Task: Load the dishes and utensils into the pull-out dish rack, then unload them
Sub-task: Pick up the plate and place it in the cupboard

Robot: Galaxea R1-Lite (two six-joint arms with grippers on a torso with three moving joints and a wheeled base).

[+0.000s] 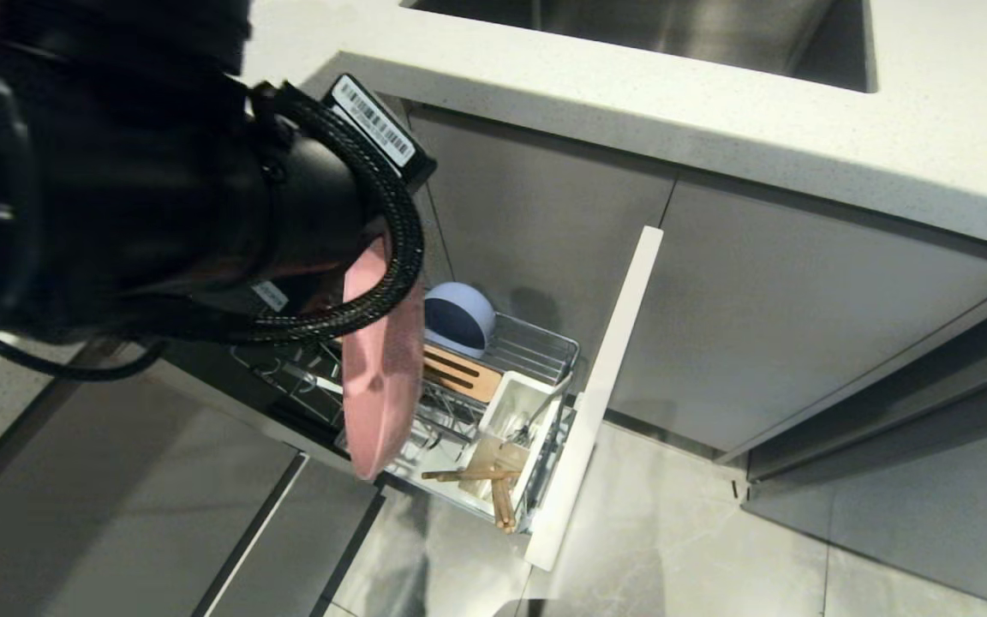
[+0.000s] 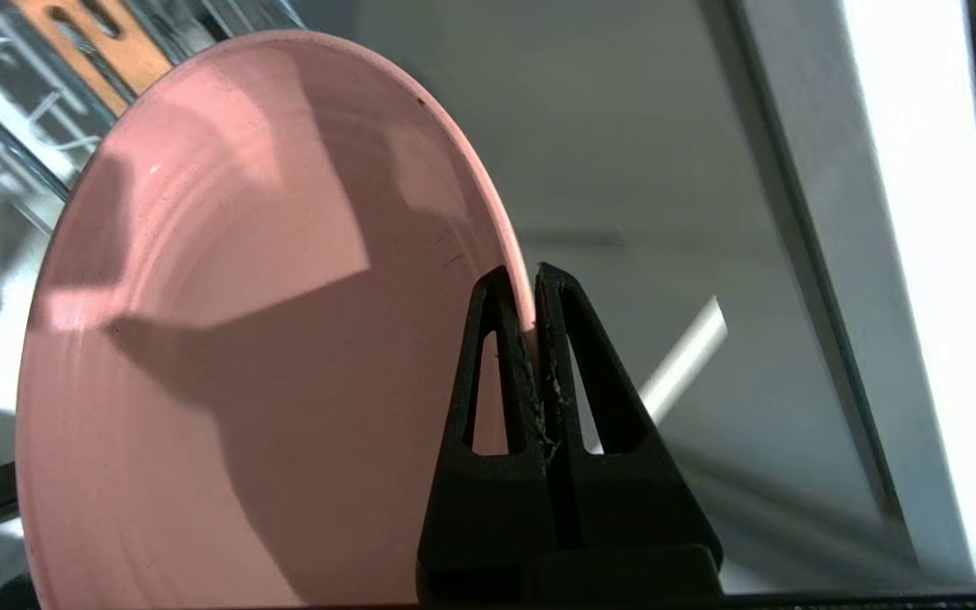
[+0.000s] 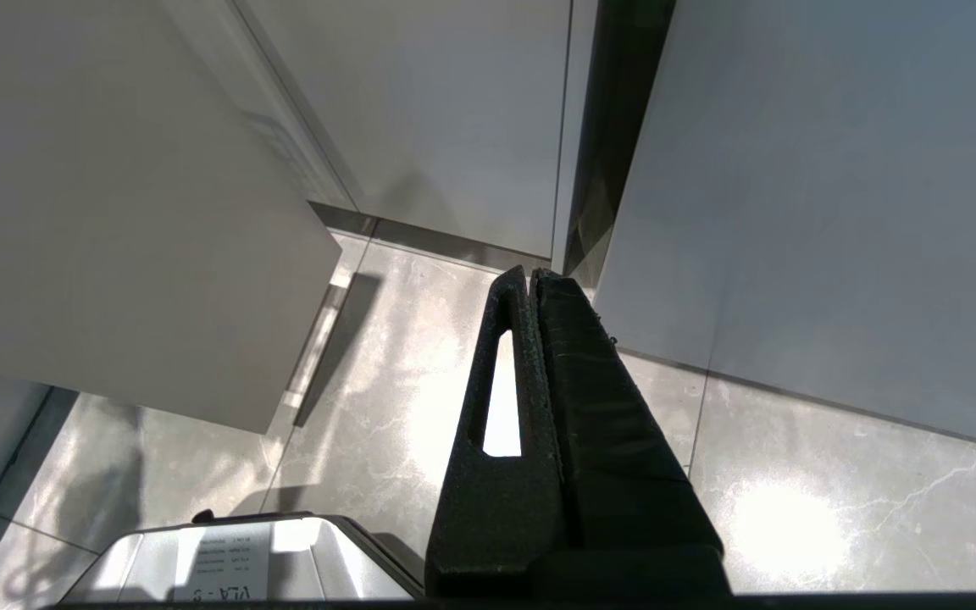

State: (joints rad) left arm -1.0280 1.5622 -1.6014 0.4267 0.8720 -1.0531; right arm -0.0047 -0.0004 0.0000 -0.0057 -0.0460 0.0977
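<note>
Pink plate point(image 1: 380, 390), centre-left of frame: rim pinched in the left pincer point(image 2: 533, 315), edge-on above the pull-out dish rack point(image 1: 536, 351), which holds the blue bowl point(image 1: 457, 319) and chopsticks point(image 1: 493, 484); loading or unloading, cannot tell; right pincer point(image 3: 531, 275) closed, empty, parked.

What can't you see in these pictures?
- Left pincer: head view, hidden by the arm; wrist view shows it pinching the pink plate.
- Spoon: head view, too small in the white box.
- Rack: its left side hidden by arm and plate.
- Sink: cut off at top.
</note>
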